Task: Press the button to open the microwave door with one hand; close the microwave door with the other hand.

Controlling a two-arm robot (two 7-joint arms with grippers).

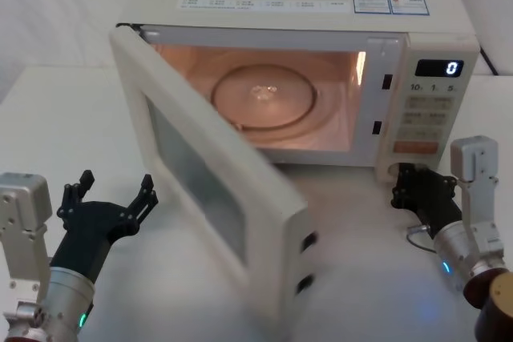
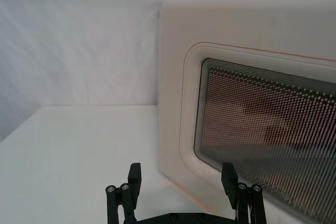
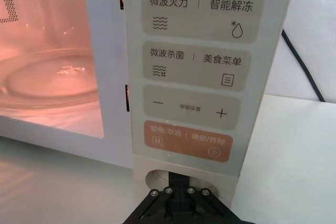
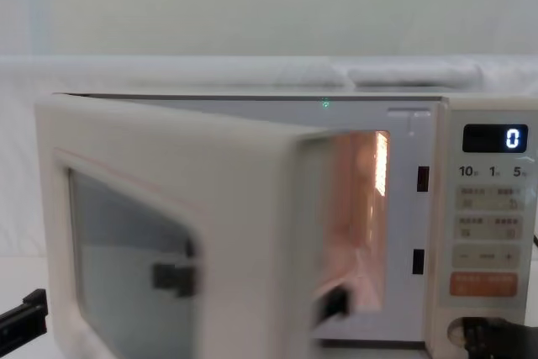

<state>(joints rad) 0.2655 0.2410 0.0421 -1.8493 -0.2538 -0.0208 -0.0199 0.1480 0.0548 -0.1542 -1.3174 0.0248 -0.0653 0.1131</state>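
The microwave door [image 1: 210,190], a broad cream panel with a dark rounded-rectangle glass window, is standing swung well open, hinged at the oven's left side and angling out over the white table [image 1: 377,278] toward the robot. Its free edge with two dark latch hooks is pointing forward, and the lit, pinkish cavity with its round glass turntable [image 1: 260,98] is lying exposed behind it. The cream boxy microwave [image 1: 321,14] is sitting at the back of the table, its narrow key panel on the right under a black display [image 1: 438,68] showing "0". The orange rectangular key [image 3: 189,141] is sitting low on that panel, and just beneath it is the wide pill-shaped cream button [image 3: 157,174] (largely covered by the gripper in front of it).

The right gripper [image 3: 178,187], black and blocky, is sitting right at that button, its fingers drawn together with the tips against the button's recess. The left gripper [image 1: 110,194] is hovering over the table on the outer side of the open door, near the window but apart from it, its fingers [image 2: 135,177] spread wide and gripping nothing.
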